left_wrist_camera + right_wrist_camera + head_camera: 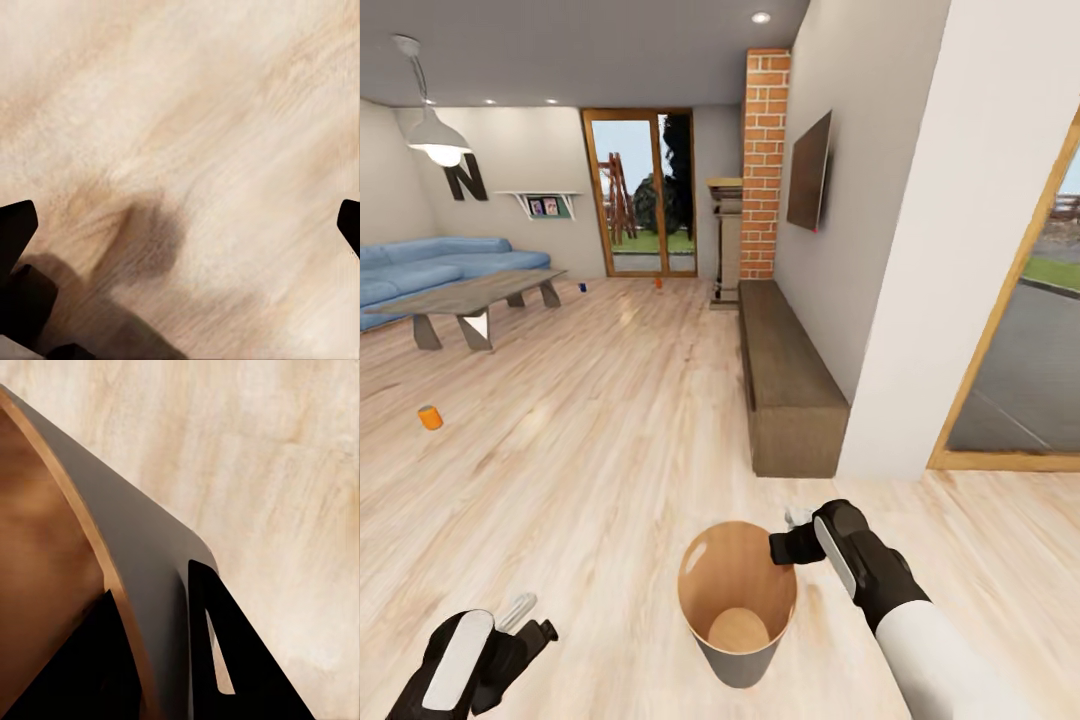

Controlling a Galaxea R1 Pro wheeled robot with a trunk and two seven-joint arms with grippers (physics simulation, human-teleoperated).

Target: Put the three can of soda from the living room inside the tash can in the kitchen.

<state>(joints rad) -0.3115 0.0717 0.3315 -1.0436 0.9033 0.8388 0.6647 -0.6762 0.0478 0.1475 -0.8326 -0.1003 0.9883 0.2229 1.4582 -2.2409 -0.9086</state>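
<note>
Tash can (738,610) — upright, held up off the wood floor (610,420), interior bare. Right pincer (788,548) clamped on its rim: 1 finger (97,667) inside, 1 outside the dark wall (142,562). Left pincer (530,625) — low over the floor, fingers spread, holding nothing. 3 cans on the floor: orange (429,417) near left; blue (582,287) and orange (657,283) far off, by the glass door (640,195).

Floor (610,420) is pale wood planks with a soft sheen, grain pretty visible. Trash can (738,660) looks matt dark grey outside, glossy brown wood-tone inside. Chimney column (764,160) is rough red brick, sofa (430,262) looks like light blue cloth.
</note>
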